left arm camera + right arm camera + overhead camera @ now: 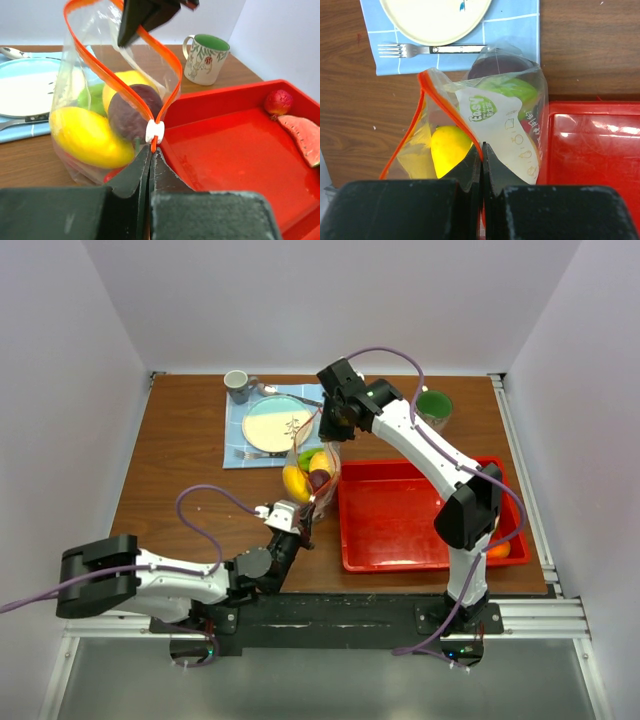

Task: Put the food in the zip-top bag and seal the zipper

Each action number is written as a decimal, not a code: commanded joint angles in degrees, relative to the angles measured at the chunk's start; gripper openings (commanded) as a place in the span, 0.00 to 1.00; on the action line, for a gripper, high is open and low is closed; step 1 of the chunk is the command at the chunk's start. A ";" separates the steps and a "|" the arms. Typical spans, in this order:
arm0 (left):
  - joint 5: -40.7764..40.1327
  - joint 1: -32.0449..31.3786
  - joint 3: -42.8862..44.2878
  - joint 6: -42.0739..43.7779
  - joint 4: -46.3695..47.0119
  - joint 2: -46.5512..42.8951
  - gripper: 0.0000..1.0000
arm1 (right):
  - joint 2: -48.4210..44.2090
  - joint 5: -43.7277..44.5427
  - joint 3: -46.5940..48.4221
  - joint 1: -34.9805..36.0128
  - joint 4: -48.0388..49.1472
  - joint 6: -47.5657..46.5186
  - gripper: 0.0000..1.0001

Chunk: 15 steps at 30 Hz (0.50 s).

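From above, the brown wood-grain counter (180,470) carries a clear, crinkly plastic bag (312,472) standing just left of a glossy red plastic tray (420,520). Rounded fruit (296,483) in yellow, green and dark purple sits inside the bag. The left jaws meet the bag's near corner and the right jaws its far top edge. Beyond the bag lie a round pale plate (278,423) on a blue checked mat (240,445), a grey mug (238,386) and a green-lined cup (433,407).

In the left wrist view, the left jaws, matt black wedges, are pressed together. They pinch the end of the orange-red zipper (95,65) just under its small white slider (154,131). Above the slider the strip's two sides bow apart into an open loop. Through the film show a smooth yellow oval (85,137), a dark purple ball (132,112) and a green piece (92,97). The right jaws grip the strip at the top. A small red fruit (278,101) and a watermelon wedge (302,137) lie in the tray, and the cup beyond it bears a leaf pattern.

In the right wrist view, the right jaws are pressed together on the bag's mouth edge, where the zipper runs between them. A white printed label (490,112) sits on the wrinkled film. A steel fork (430,49) lies on the mat.
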 commanded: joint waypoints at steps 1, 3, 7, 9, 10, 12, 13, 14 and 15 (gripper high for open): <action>-1.73 -0.29 -0.31 0.86 -0.13 -5.71 0.00 | -3.90 1.46 -1.38 -0.18 0.13 0.68 0.00; 0.19 -0.29 -0.83 0.86 -3.38 -7.73 0.00 | -4.77 1.98 -2.08 -0.53 0.13 0.42 0.00; 4.41 -0.29 -1.98 0.24 -9.01 -13.18 0.00 | -6.09 0.50 -4.97 -2.37 1.97 0.42 0.00; 7.04 -0.29 -2.24 0.15 -11.04 -13.46 0.00 | -6.53 -0.12 -6.38 -3.43 2.50 0.42 0.03; 7.67 -0.20 -2.42 0.15 -11.13 -13.28 0.00 | -6.62 -0.21 -6.65 -3.61 2.68 0.33 0.06; 8.81 -0.29 -2.42 -0.46 -11.92 -13.02 0.00 | -6.80 -0.30 -6.39 -3.70 2.59 0.07 0.17; 9.25 -0.29 -2.59 -0.63 -11.75 -12.93 0.00 | -7.23 -0.56 -6.30 -3.70 2.42 -0.02 0.18; 9.60 -0.29 -2.51 -0.72 -11.74 -12.93 0.00 | -7.67 -0.39 -6.12 -3.70 2.33 -0.20 0.21; 9.87 -0.29 -2.42 -0.81 -11.66 -12.93 0.00 | -8.20 -0.13 -6.21 -3.70 2.42 -0.63 0.31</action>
